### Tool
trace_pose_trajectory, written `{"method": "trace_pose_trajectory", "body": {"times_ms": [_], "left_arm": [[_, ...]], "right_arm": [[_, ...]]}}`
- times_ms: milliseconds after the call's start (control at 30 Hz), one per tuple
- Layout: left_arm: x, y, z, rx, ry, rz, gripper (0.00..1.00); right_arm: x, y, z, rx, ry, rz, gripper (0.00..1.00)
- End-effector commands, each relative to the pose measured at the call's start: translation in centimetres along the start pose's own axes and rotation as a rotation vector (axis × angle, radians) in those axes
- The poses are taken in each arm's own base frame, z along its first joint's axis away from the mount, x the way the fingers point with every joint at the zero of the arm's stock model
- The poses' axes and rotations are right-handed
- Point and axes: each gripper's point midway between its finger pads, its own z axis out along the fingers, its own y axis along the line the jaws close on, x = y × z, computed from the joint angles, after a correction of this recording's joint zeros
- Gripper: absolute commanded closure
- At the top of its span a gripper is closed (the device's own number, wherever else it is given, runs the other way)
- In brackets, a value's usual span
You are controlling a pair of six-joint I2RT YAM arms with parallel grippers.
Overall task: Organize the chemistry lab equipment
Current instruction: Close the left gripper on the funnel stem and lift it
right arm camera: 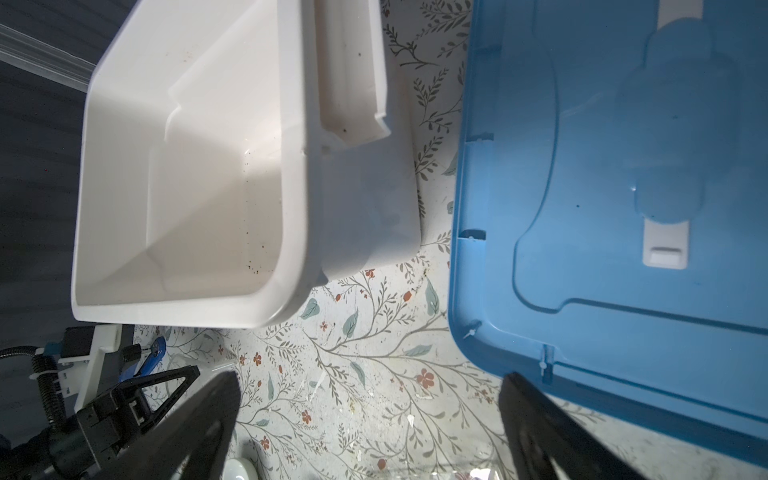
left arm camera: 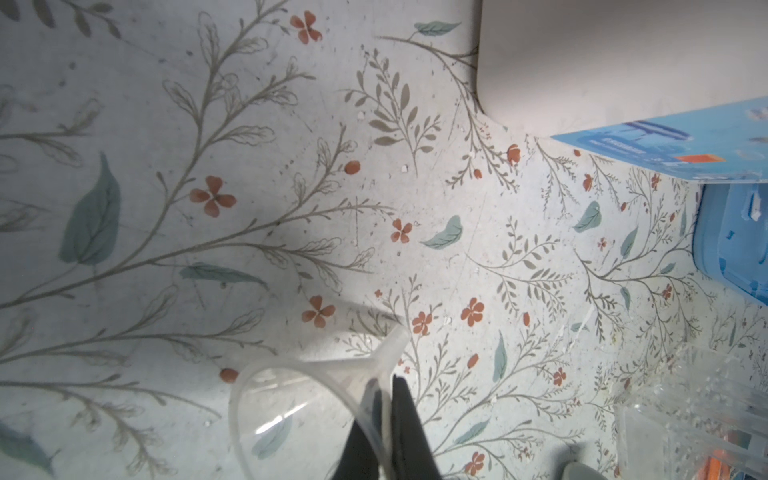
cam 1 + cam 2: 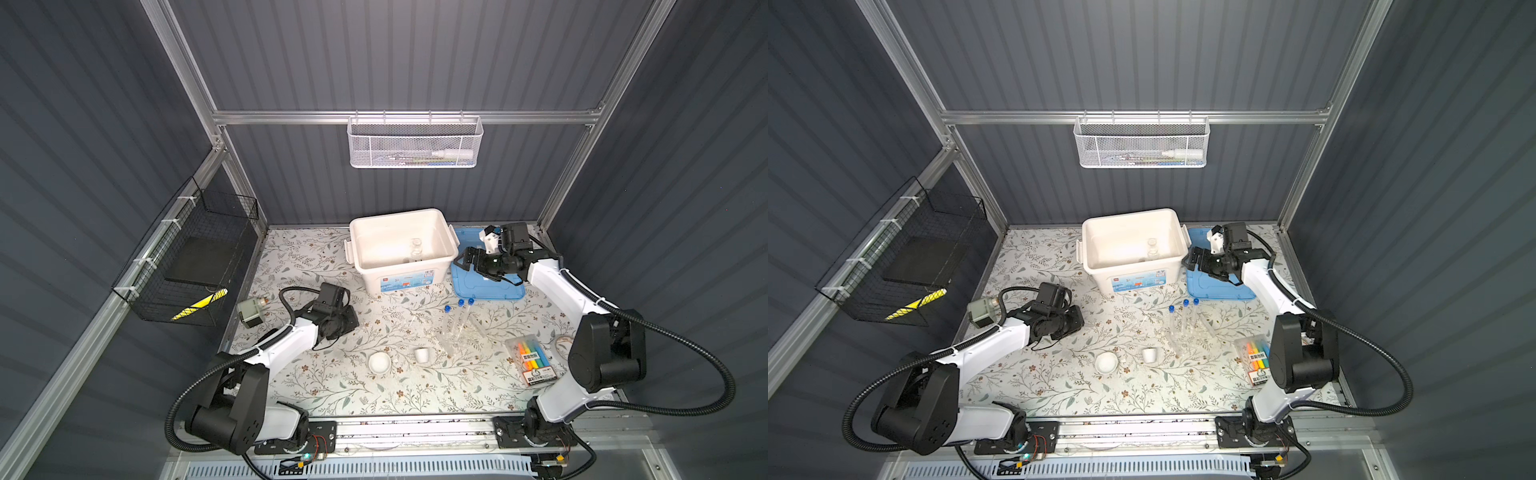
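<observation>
**A:** Start from above. Where does the equipment sit?

**B:** In both top views a white plastic bin (image 3: 374,270) stands at the back of the floral-patterned surface (image 3: 332,386), with a small glass flask (image 3: 415,247) inside it. A blue plastic lid (image 3: 498,291) lies flat just beside the bin, on its right. Nearer the front, three clear blue-capped test tubes (image 3: 459,316) stand in a clear rack (image 3: 451,340). Left of the rack sit a small white cup (image 3: 421,355) and a white mortar bowl (image 3: 380,362), apart from each other. A pack of coloured highlighters (image 3: 532,359) lies near the right edge.

**A:** And the arms?

**B:** The left tool (image 3: 353,322) is low over the surface, in front of the bin and left of the rack. From above I cannot tell its grip. The right tool (image 3: 463,262) hangs spread wide by the bin's right wall, over the lid's edge.

**A:** The left wrist view?

**B:** There the left tool (image 2: 388,386) is clenched on the sloping wall of a clear plastic funnel (image 2: 353,376), whose narrow spout points away from the camera. I cannot tell whether the funnel touches the surface. A corner of the bin, the lid and part of the rack show at the frame's edge.

**A:** The right wrist view?

**B:** The right tool (image 1: 372,376) is released. Its dark fingers (image 1: 199,419) are far apart with only bare surface between them. The bin is on one side and the lid on the other, with a strip of surface between the two.
</observation>
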Motion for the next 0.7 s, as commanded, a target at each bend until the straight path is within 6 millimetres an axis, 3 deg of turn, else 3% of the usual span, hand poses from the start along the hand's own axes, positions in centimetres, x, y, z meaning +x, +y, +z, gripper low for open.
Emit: {"method": "trace_pose_trajectory", "body": {"times_ms": [0,233,667], "left_arm": [[-1.6,-1.5,-1.3,0.05,-0.049,-0.011,0.94],[-5.4,-4.1,-4.6,0.1,-0.187,0.003,0.96],[-13.6,-8.8,-13.8,0.07,-0.438,0.131,0.98]], "right_arm": [[-0.5,0.3,-0.3,-0.015,-0.007,-0.001,0.01],[-1.0,0.5,-0.1,-0.024,-0.017,0.002,0.01],[-2.9,1.4,0.1,-0.057,-0.045,-0.004,0.01]]}}
